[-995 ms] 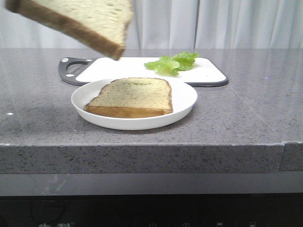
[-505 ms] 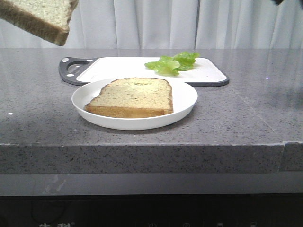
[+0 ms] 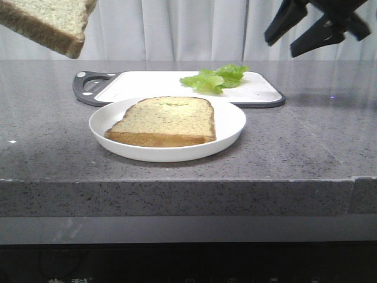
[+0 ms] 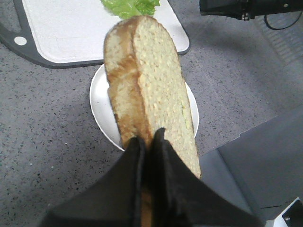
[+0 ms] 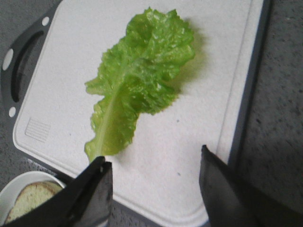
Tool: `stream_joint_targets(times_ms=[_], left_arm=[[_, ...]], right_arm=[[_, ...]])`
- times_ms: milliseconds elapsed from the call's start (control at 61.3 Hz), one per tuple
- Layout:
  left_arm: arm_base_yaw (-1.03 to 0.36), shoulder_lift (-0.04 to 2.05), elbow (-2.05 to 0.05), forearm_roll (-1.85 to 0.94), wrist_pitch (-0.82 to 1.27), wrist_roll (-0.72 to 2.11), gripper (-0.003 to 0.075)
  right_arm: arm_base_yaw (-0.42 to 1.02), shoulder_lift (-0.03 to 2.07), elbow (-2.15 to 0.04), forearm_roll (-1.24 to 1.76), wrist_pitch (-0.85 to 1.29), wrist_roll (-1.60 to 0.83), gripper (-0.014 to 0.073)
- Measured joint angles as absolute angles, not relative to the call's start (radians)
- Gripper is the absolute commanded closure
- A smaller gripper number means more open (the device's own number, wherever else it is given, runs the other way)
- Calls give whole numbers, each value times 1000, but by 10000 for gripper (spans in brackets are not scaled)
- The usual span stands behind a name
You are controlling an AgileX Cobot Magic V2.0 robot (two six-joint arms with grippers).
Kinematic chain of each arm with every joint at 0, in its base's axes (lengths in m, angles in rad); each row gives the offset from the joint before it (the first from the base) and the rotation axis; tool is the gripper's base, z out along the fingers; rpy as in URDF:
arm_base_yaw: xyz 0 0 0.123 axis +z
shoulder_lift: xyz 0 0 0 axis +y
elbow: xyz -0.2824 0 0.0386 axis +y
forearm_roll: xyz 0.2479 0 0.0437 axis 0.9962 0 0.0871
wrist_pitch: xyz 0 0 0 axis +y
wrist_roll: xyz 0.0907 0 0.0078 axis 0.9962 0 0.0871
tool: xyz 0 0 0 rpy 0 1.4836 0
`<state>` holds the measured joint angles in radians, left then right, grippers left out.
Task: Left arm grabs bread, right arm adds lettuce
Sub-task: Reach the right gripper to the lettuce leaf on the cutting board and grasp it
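Note:
My left gripper (image 4: 147, 138) is shut on the bread (image 4: 151, 80), a thick toasted slice held edge-up high above the plate. In the front view only the bread (image 3: 50, 20) shows, at the top left corner. A second slice (image 3: 165, 121) lies flat on the white plate (image 3: 232, 125). The lettuce (image 3: 215, 78) lies on the white cutting board (image 3: 147, 85) behind the plate. My right gripper (image 3: 280, 48) is open, high at the upper right. In the right wrist view it (image 5: 152, 155) hovers over the board's near edge, short of the lettuce (image 5: 142, 75).
The cutting board (image 5: 203, 113) has a dark rim and a handle (image 3: 88, 85) at its left end. The grey stone counter (image 3: 306, 135) ends in a front edge close to the plate. White curtains hang behind. The right arm (image 4: 246, 7) shows in the left wrist view.
The bread moved left toward the top corner, then held still. My right gripper came into the front view at the upper right, open.

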<state>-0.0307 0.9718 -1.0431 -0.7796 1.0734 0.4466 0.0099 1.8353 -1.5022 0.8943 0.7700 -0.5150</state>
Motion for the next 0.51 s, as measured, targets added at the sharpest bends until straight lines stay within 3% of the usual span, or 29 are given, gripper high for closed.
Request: stream_joint_targets(times_ms=[505], left_arm=[[-29,972,-1043,-780,1073,447,741]], right_arm=[[10,2130,-1734,1094,772,-613,159]])
